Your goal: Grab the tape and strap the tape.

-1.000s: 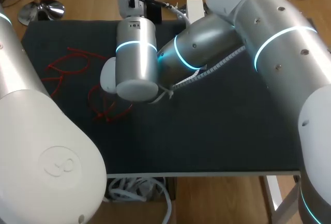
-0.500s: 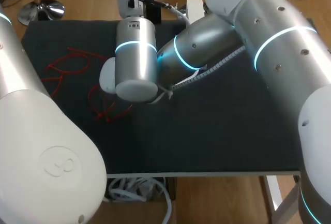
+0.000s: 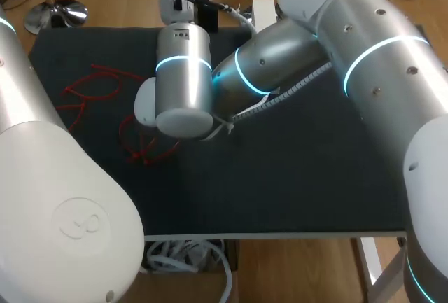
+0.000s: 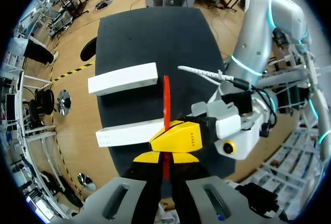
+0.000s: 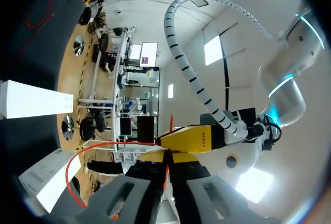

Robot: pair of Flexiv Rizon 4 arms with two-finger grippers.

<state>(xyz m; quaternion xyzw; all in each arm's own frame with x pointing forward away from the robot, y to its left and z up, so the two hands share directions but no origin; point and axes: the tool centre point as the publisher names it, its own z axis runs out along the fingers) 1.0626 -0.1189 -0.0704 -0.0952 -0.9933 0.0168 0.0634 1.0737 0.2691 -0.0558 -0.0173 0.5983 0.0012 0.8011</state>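
Observation:
Red tape (image 3: 105, 87) lies in loose loops on the left part of the dark table (image 3: 294, 177). In the head view both grippers' fingers are out of the picture, beyond its top edge. In the left wrist view my left gripper (image 4: 165, 158) is shut on a red strip of tape (image 4: 166, 100) that stands straight up from its tips. My right gripper's yellow tip (image 4: 185, 136) presses on the same strip just ahead. In the right wrist view my right gripper (image 5: 166, 157) is shut on the red tape (image 5: 72, 169), which curves away in a loop beside it.
Two long white boxes (image 4: 123, 78) (image 4: 129, 133) lie on the table below the grippers. More red tape (image 3: 143, 148) curls near the table's left middle. The right half of the table is bare dark mat.

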